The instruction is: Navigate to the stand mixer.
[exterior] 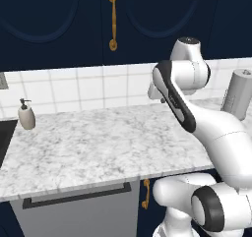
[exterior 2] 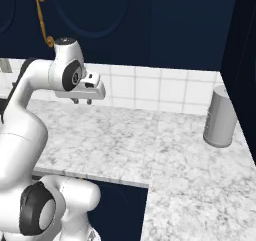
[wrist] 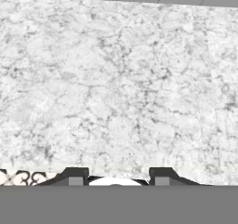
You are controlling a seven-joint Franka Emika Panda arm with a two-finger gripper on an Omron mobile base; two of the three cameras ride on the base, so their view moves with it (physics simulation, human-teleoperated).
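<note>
Navigation looks unfinished: pincer (exterior 2: 82,101), jaws parted and holding nothing, hangs over bare marble table (exterior: 98,142), a grey canister (exterior 2: 220,116) off to its right.

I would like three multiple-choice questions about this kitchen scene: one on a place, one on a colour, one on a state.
1. Where does the soap dispenser stand?
A. on the counter by the tiled wall
B. on the floor
C. inside a cabinet

2. What colour are the upper cabinets?
A. white
B. dark blue
C. red

3. How is the tool?
A. shut on a cup
B. open, holding nothing
C. shut on the grey canister

Answers:
1. A, it sits at the marble counter's back edge.
2. B, the doors with gold handles are navy.
3. B, the hand view shows its fingertips apart over bare marble; the grey canister stands alone.
</note>
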